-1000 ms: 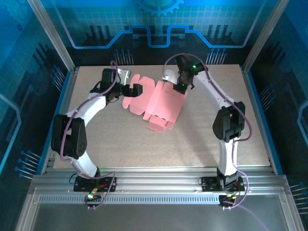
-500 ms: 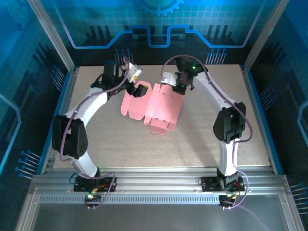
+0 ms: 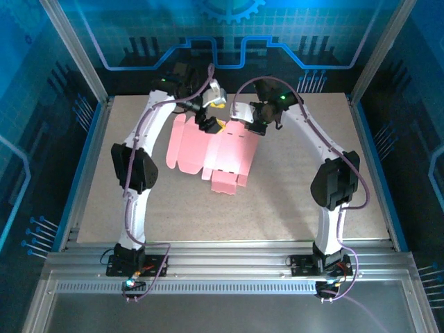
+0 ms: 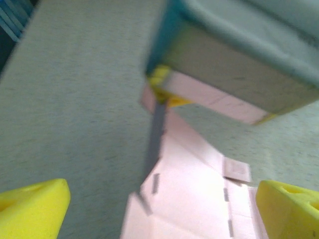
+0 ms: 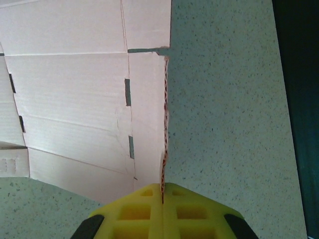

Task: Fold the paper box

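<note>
So the right jaws were clamped tight on the paper box (image 5: 75,99), pinching its right-hand edge between the yellow fingertips (image 5: 144,209) at the bottom of the right wrist view. The left jaws were spread wide with nothing in them, one yellow tip in the lower left corner of the left wrist view and the other in the lower right, with the pink card below, between them.

From the top camera both sets of jaws sat close together at the upper middle of the frame, over the far edge of the box. The box itself was a flat pink cutout held up by the right jaws around mid-frame, with a small flap (image 3: 225,182) sticking out toward the bottom.

The left wrist shot was pretty blurry. A grey block (image 4: 239,64) sat in its upper right, couldn't tell what it was.
</note>
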Controlling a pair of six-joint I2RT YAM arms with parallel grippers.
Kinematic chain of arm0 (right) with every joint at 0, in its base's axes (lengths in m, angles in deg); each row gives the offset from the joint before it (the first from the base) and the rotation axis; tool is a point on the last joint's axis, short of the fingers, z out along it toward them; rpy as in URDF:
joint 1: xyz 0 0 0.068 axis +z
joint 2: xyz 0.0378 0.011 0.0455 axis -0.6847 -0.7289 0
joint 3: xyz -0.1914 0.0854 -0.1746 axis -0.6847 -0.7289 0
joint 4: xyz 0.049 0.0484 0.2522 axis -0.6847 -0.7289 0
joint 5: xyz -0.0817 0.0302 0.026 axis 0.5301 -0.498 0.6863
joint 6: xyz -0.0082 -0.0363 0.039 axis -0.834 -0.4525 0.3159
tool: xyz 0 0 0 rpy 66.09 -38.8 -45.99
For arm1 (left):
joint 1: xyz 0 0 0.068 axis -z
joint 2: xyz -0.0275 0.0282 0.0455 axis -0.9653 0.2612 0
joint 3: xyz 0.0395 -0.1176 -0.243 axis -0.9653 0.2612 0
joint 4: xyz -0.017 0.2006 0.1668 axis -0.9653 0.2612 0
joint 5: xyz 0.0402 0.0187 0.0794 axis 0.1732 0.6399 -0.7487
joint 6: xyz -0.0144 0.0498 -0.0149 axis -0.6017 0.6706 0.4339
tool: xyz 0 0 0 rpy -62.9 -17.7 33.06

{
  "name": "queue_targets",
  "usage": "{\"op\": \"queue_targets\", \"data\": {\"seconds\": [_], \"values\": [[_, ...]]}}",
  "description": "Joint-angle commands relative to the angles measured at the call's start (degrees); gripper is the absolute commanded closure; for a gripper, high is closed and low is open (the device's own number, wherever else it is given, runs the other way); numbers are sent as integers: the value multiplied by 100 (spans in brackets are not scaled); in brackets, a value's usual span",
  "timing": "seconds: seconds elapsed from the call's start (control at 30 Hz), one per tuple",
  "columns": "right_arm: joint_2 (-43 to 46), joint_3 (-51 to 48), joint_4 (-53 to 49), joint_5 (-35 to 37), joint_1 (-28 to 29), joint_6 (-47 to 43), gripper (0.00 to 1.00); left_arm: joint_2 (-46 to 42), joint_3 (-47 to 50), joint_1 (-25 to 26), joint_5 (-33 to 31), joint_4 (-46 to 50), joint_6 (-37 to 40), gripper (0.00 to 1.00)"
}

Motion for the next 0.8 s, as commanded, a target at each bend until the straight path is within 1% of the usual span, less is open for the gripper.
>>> {"op": "queue_targets", "data": {"seconds": [0.0, 0.07, 0.17, 0.23, 0.33, 0.5, 0.53, 0.67, 0.7, 0.73, 0.77], "values": [[238, -88, 29, -350, 119, -10, 100, 96, -139, 220, 373, 659, 646, 5], [266, -122, 37, -420, 143, 12, 100, 135, -138, 331, 362, 551, 595, 8], [285, -133, 30, -423, 178, 24, 100, 167, -135, 391, 476, 313, 344, 17], [303, -146, 28, -431, 194, 32, 100, 175, -133, 405, 468, 246, 298, 27], [369, -214, 79, -484, 195, 64, 100, 202, -116, 400, 399, 241, 271, 35], [461, -315, 121, -527, 196, 80, 100, 228, -33, 379, 343, 227, 272, 54], [483, -339, 132, -536, 196, 82, 100, 228, -25, 370, 338, 208, 266, 55], [580, -420, 173, -589, 181, 94, 100, 241, 9, 339, 238, 122, 232, 56], [608, -452, 193, -614, 166, 111, 100, 250, 14, 331, 218, 105, 223, 52], [635, -487, 212, -638, 161, 120, 100, 244, 24, 305, 237, 66, 183, 43], [672, -528, 228, -658, 148, 129, 100, 237, 54, 272, 272, -2, 103, 38]]}}
